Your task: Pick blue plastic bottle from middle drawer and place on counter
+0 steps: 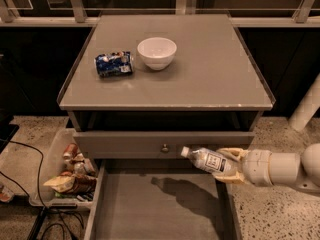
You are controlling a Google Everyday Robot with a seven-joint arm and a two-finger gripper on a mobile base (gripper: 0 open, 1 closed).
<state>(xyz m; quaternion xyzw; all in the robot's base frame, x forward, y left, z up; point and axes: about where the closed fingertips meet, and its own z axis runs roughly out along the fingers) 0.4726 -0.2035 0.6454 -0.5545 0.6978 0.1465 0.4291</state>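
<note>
My gripper (227, 166) comes in from the right and is shut on the blue plastic bottle (207, 160), a clear bottle with a white cap and white label. It holds the bottle nearly level, cap pointing left, above the right side of the open middle drawer (150, 204). The bottle's shadow falls on the drawer floor. The bottle is level with the grey drawer front with the round knob (164, 147), just below the counter (210, 69).
A white bowl (156, 52) and a crushed blue-and-white can (114, 64) sit on the counter's back left. A clear bin of snack wrappers (70, 171) stands on the floor left of the cabinet, with cables beside it. A white post (306, 109) stands at right.
</note>
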